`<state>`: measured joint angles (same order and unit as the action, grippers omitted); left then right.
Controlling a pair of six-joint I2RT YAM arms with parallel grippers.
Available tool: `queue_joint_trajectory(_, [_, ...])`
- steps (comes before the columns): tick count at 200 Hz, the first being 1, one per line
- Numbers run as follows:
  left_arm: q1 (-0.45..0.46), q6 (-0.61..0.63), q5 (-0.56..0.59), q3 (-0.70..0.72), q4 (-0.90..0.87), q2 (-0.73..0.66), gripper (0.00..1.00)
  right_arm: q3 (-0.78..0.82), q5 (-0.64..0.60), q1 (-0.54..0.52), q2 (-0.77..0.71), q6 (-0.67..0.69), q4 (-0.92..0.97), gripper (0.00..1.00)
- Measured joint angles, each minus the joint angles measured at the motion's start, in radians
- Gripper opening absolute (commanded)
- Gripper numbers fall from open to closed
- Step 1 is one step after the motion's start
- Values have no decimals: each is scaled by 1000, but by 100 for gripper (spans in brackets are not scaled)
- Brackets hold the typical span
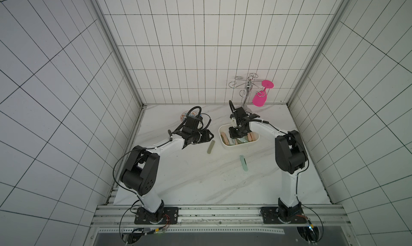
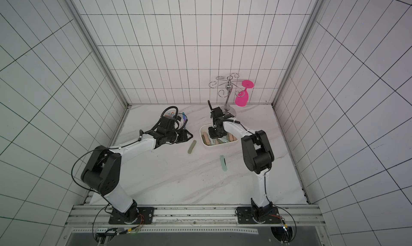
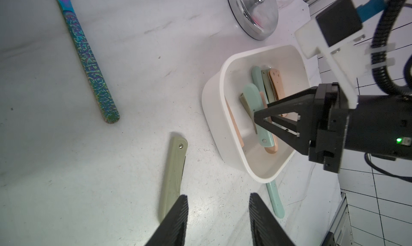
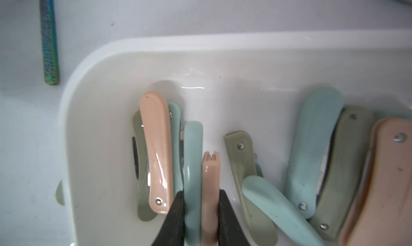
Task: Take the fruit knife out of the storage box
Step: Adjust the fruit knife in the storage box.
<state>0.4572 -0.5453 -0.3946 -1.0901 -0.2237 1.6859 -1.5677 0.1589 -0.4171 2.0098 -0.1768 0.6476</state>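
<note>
Right tool [image 4: 201, 193] is pinched on a pink knife [image 4: 209, 189] and teal knife [image 4: 192, 155] together (slim handles, on edge) in the white box [image 4: 156, 39]; left tool [image 3: 218, 195] stands apart, empty.

White marble-veined tabletop [image 1: 200, 180], seen in a top view. Directly on it: storage box [image 1: 243, 145] at 1 o'clock from centre; olive folded knife [image 1: 211, 147] at its 9 o'clock and mint folded knife [image 1: 243, 163] at its 6 o'clock, both apart from it; chrome rack [image 1: 246, 93] at 12; patterned bowl [image 1: 184, 117] at 10; iridescent handle [image 3: 89, 62] lying flat.
</note>
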Motion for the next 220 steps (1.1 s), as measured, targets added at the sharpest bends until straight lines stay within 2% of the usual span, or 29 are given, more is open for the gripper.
queue_joint_trajectory(24, [2,-5,-6,0,16,0,48,0,32,13,-31,-4,-4,0])
queue_joint_trajectory(70, [7,-17,-14,0,33,0,48,12,28,18,0,-7,-10,0])
queue_joint_trajectory(115, [8,-23,-17,0,37,0,48,10,6,18,79,-11,-30,38])
queue_joint_trajectory(139, [8,-23,-17,0,41,0,48,11,3,18,80,-6,-23,43])
queue_joint_trajectory(200, [8,-23,-18,0,42,0,48,31,3,18,29,-10,-20,44])
queue_joint_trajectory(220, [8,-23,-19,0,42,0,48,35,0,23,2,-14,-20,41])
